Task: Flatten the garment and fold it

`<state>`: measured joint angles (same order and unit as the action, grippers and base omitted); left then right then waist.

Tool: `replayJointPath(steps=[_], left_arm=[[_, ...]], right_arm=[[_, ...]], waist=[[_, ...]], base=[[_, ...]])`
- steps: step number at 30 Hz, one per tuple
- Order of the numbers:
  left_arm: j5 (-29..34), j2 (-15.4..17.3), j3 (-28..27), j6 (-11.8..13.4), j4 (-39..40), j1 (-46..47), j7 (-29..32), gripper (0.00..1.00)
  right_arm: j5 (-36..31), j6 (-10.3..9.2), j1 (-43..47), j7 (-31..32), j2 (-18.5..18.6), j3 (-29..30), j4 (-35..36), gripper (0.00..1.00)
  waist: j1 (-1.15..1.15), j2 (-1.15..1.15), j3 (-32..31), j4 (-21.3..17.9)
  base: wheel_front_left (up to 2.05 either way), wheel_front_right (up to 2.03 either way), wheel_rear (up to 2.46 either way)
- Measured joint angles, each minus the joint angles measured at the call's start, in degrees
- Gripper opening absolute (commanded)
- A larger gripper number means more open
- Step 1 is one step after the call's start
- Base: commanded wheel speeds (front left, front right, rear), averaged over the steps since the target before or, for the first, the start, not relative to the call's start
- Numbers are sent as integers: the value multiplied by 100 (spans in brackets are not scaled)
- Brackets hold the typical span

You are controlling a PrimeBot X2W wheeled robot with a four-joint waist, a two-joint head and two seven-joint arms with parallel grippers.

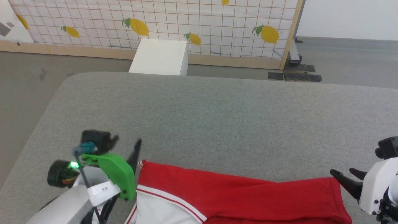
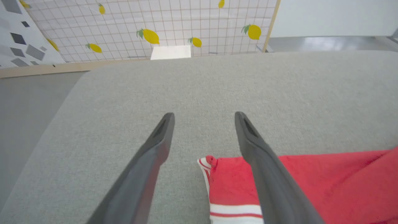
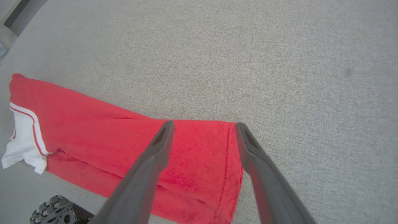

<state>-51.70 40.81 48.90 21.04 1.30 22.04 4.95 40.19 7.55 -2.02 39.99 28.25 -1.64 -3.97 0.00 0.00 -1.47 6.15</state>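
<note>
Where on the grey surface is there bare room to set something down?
The whole far stretch of the grey surface is bare, from the garment back to the rim by the white box. The near strip is crowded: the garment, with the left gripper and right gripper at its two ends.

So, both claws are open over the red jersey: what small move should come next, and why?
Probably lower the right claw onto the hem end beneath it and pinch there. It and the left claw stand open, holding nothing, and the garment lies as a long narrow strip on the grey table, so a crosswise fold looks due.
</note>
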Motion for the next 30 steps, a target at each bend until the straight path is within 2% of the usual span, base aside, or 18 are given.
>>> replayJointPath(steps=[5,8,17,22,30], left_arm=[[304,-222,-397,297,-170,-105,-1287,100],[472,-267,-506,369,-232,-262,-1752,100],[1825,-316,-614,471,125,-925,-1952,100],[2242,-482,-782,257,155,-1264,-1968,100],[2535,-859,-1335,-226,144,-1385,-1968,100]], right_arm=[[-478,0,278,86,-582,570,41,100],[-756,0,466,285,-931,872,71,100],[-1770,0,673,719,-1944,1784,149,100],[-2225,0,674,792,-2235,2141,152,100],[-2526,0,672,855,-2388,2280,-7,100]], waist=[[0,0,65,18],[0,0,105,24],[0,0,224,51],[0,0,336,133],[0,0,535,297]], base=[[0,0,0],[0,0,0],[0,0,0],[0,0,0],[0,0,0]])
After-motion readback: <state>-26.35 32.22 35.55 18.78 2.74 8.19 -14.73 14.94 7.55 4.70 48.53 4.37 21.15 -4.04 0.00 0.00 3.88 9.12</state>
